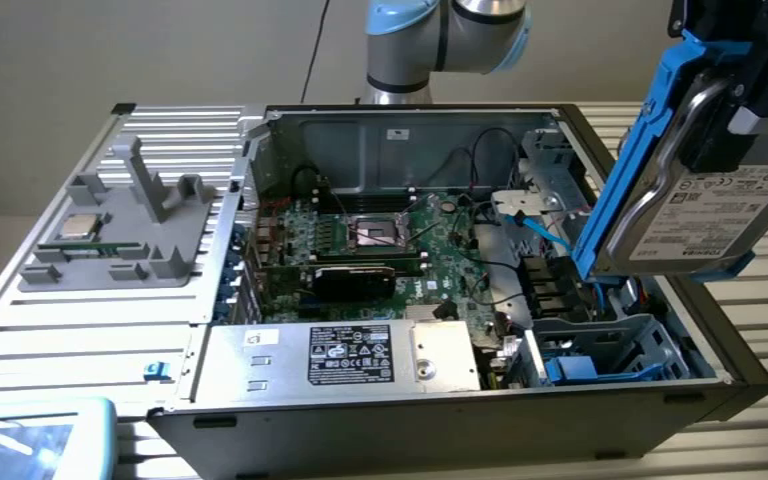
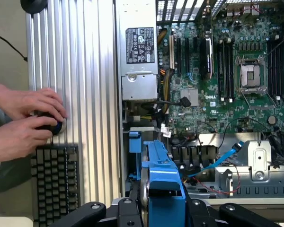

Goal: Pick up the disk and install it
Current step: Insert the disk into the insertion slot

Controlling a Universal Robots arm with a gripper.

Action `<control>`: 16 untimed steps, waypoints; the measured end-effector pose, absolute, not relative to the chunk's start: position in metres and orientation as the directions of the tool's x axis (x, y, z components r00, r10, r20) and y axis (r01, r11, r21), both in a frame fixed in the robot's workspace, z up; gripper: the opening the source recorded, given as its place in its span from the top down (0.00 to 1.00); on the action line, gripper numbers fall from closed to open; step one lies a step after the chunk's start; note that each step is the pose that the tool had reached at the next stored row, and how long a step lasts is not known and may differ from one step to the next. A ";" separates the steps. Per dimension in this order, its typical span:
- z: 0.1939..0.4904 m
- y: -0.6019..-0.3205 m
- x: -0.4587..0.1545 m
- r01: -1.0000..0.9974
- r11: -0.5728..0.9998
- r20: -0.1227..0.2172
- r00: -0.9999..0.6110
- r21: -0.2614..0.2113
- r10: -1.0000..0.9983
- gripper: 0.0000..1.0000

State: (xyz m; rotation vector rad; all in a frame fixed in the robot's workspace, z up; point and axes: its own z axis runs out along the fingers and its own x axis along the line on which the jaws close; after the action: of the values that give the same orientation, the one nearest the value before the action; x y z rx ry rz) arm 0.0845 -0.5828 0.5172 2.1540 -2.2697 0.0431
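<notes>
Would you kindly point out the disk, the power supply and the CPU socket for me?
the disk (image 1: 724,215), exterior view, on its white printed label.
the power supply (image 1: 351,355), exterior view, on its black-and-white label.
the CPU socket (image 2: 252,75), wrist view, on the middle of the socket.

The gripper (image 1: 744,70) is gripping the disk (image 1: 691,215), holding it nearly upright at the exterior view's right, above the drive bay (image 1: 624,345) of the open computer case (image 1: 357,430).

Disk (image 1: 704,215) above drive cage (image 1: 631,340) in case (image 1: 398,135); fixture (image 1: 131,250) beside case.
</notes>
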 end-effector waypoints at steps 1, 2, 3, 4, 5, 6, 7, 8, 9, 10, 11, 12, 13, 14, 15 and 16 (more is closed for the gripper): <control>0.517 -0.583 0.084 -0.999 0.052 0.025 -0.053 -0.011 -0.998 0.63; 0.516 -0.583 0.085 -0.999 0.053 0.023 -0.053 -0.009 -0.998 0.63; 0.515 -0.584 0.085 -0.999 0.053 0.022 -0.053 -0.007 -0.998 0.63; 0.513 -0.584 0.085 -0.999 0.054 0.023 -0.054 -0.005 -0.998 0.63; 0.512 -0.585 0.085 -0.998 0.055 0.023 -0.056 -0.005 -0.998 0.63; 0.510 -0.585 0.085 -0.998 0.057 0.023 -0.057 -0.005 -0.998 0.63; 0.508 -0.585 0.085 -0.998 0.058 0.022 -0.058 -0.005 -0.998 0.63; 0.506 -0.585 0.086 -0.998 0.060 0.022 -0.060 -0.005 -0.998 0.63; 0.504 -0.585 0.086 -0.998 0.061 0.022 -0.061 -0.005 -0.998 0.63; 0.502 -0.585 0.086 -0.998 0.063 0.023 -0.063 -0.005 -0.998 0.63; 0.501 -0.585 0.086 -0.998 0.064 0.023 -0.064 -0.005 -0.998 0.63; 0.499 -0.585 0.086 -0.998 0.064 0.023 -0.064 -0.005 -0.998 0.63; 0.497 -0.585 0.086 -0.998 0.065 0.023 -0.065 -0.005 -0.998 0.63; 0.495 -0.585 0.086 -0.998 0.065 0.023 -0.065 -0.005 -0.998 0.63; 0.494 -0.585 0.086 -0.998 0.065 0.023 -0.065 -0.005 -0.998 0.63; 0.492 -0.585 0.086 -0.998 0.066 0.023 -0.066 -0.004 -0.998 0.63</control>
State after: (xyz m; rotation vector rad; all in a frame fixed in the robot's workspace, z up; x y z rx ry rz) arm 0.0861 -0.5850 0.4918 2.1376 -2.2835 0.0294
